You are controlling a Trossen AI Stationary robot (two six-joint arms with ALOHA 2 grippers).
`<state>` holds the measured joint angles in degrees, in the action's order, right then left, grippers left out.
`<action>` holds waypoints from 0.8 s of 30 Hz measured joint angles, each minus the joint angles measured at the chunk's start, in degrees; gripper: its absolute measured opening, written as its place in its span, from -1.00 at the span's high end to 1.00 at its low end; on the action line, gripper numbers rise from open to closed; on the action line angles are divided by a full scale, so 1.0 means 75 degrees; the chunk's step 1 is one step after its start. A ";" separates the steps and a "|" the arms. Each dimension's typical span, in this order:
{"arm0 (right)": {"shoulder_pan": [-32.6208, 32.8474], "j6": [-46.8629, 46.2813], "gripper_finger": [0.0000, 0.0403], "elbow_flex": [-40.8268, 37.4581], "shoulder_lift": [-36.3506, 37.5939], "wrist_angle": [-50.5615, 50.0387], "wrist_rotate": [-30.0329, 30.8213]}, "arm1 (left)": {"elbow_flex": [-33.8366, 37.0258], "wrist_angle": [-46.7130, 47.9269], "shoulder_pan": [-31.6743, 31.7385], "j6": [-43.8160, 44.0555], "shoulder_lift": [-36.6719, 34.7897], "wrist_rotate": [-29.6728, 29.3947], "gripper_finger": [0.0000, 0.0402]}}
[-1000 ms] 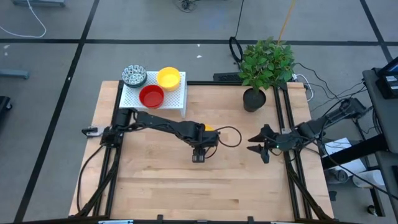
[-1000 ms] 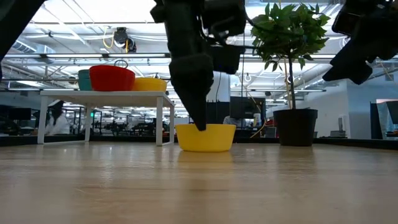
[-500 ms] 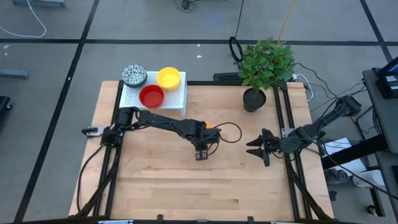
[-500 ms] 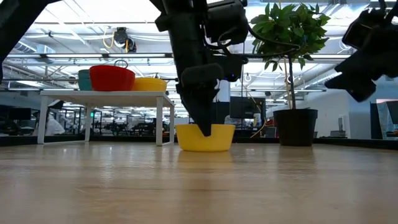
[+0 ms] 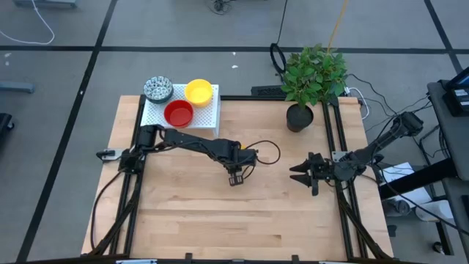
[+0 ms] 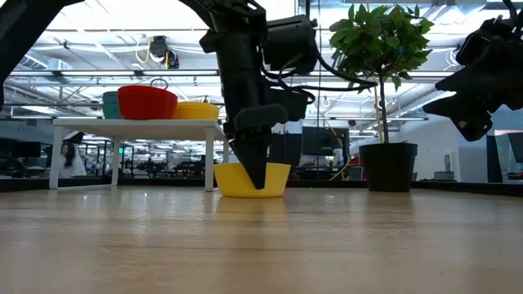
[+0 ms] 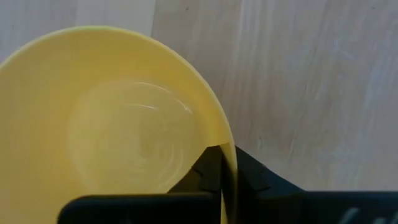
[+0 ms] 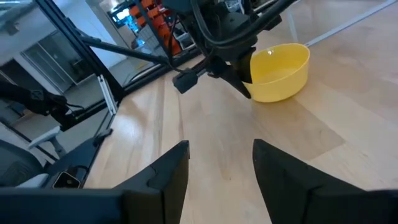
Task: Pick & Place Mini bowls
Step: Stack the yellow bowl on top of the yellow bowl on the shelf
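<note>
Near the tabletop's (image 5: 190, 213) middle, my left gripper (image 7: 222, 171) pinches the yellow mini bowl's (image 7: 118, 130) rim, not yet lifted; my right gripper (image 8: 221, 163) waits spread apart nearby.

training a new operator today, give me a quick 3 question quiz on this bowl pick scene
1. True or false: the left gripper pinches the rim of a yellow mini bowl, one finger inside and one outside.
2. How many bowls sit on the white perforated rack in the high view?
A. one
B. three
C. five
3. Fill in: the right gripper waits open above the table, on the side nearer the ____.

Key
1. True.
2. B: a speckled mini bowl, a red mini bowl and a second yellow mini bowl.
3. potted plant.
</note>
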<state>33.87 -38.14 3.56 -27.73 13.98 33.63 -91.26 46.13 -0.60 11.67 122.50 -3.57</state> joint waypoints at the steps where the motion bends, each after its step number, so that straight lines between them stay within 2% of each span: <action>1: 0.0000 -0.0010 0.18 -0.0014 -0.0003 0.0000 0.0008 | 0.0001 0.0001 0.0000 0.0004 0.0000 0.0003 0.94; 9: 0.0000 -0.0544 0.18 -0.0034 -0.0003 -0.0012 -0.0080 | 0.0010 0.0021 -0.0104 0.0208 -0.0332 0.0100 0.95; 17: -0.0003 -0.0484 0.18 -0.0048 -0.0012 -0.0093 -0.0056 | 0.0000 -0.0165 -0.0037 0.0396 -0.1398 0.0073 0.96; 21: -0.0003 0.0225 0.18 -0.0048 -0.0012 -0.0093 -0.0082 | 0.0000 -0.0459 0.0083 0.0297 -0.2026 -0.0553 0.89; 24: -0.0003 0.0590 0.18 -0.0054 -0.0012 -0.0067 -0.0089 | -0.0003 -0.0855 0.0255 -0.0073 -0.2475 -0.1052 0.91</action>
<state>33.85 -33.71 3.16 -27.81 13.47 32.96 -91.29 39.72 1.31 11.12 103.94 -11.46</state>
